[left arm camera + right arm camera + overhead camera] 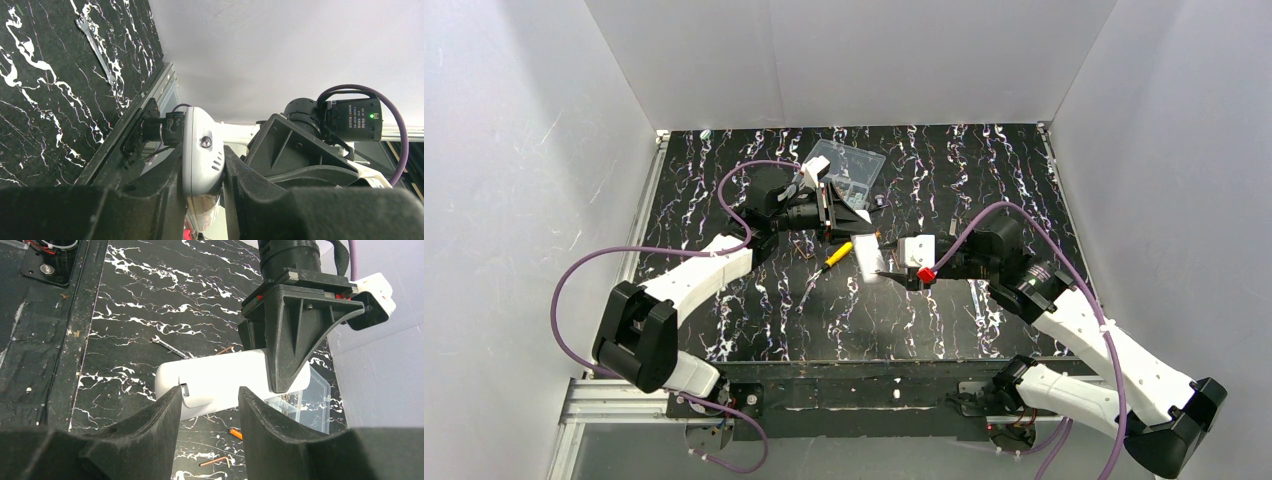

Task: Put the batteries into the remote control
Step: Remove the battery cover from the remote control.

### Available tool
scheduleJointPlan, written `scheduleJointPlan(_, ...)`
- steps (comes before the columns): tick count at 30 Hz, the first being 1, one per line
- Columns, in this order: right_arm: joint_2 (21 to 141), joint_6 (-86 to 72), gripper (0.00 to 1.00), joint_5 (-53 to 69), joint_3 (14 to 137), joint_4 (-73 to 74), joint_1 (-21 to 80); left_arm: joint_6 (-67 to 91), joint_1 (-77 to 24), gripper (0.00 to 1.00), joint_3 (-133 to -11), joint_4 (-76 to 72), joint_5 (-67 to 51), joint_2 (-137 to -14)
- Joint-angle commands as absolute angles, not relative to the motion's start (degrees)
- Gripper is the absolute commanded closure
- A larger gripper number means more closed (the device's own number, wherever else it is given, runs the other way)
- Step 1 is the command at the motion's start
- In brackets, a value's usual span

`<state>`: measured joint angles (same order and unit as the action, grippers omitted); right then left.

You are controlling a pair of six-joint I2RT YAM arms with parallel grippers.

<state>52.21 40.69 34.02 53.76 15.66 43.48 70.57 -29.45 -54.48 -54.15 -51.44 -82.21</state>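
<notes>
The remote control [215,382] sits in the left hand [856,210] near the surface's [984,170] middle; from it the box [852,163] lies at twelve o'clock, the screwdriver [836,254] at seven, the plate [867,262] at six, the right hand [885,257] at five

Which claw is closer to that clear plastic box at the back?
Left. The left gripper sits right beside the clear plastic box; the right gripper is farther off, nearer the arms' bases.

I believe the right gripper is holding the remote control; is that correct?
Not quite: the left gripper is holding the remote control, as the left wrist view shows. The right gripper is open and holds nothing.
</notes>
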Motion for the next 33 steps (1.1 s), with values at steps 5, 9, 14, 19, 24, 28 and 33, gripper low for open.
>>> scheduleJointPlan(5, 51.55, 40.52, 0.48, 32.25, 54.03, 12.14, 43.11, 70.69, -29.73, 1.00, -55.58, -57.58, -55.02, -81.44)
scheduleJointPlan(9, 51.42, 40.52, 0.48, 32.05, 53.98, 12.13, 43.15, 70.66, -29.75, 1.00, -55.63, -57.64, -55.02, -81.43)
scheduleJointPlan(14, 51.16, 40.61, 0.48, 31.64, 53.94, 12.22, 43.15, 70.71, -29.74, 1.00, -55.61, -57.64, -55.02, -81.54)
scheduleJointPlan(19, 50.97, 40.61, 0.48, 31.47, 53.88, 12.33, 43.13, 70.77, -29.79, 1.00, -55.81, -57.68, -55.17, -81.70)
scheduleJointPlan(24, 50.79, 40.67, 0.48, 31.33, 53.94, 12.62, 43.15, 71.02, -29.79, 1.00, -55.76, -57.99, -55.04, -81.74)
scheduleJointPlan(28, 50.65, 40.77, 0.48, 31.20, 53.94, 13.08, 43.13, 71.02, -29.79, 1.00, -55.73, -57.95, -55.06, -81.70)
scheduleJointPlan(33, 50.51, 40.87, 0.48, 31.11, 54.04, 13.53, 43.15, 71.02, -29.80, 1.00, -55.97, -58.01, -55.13, -81.74)
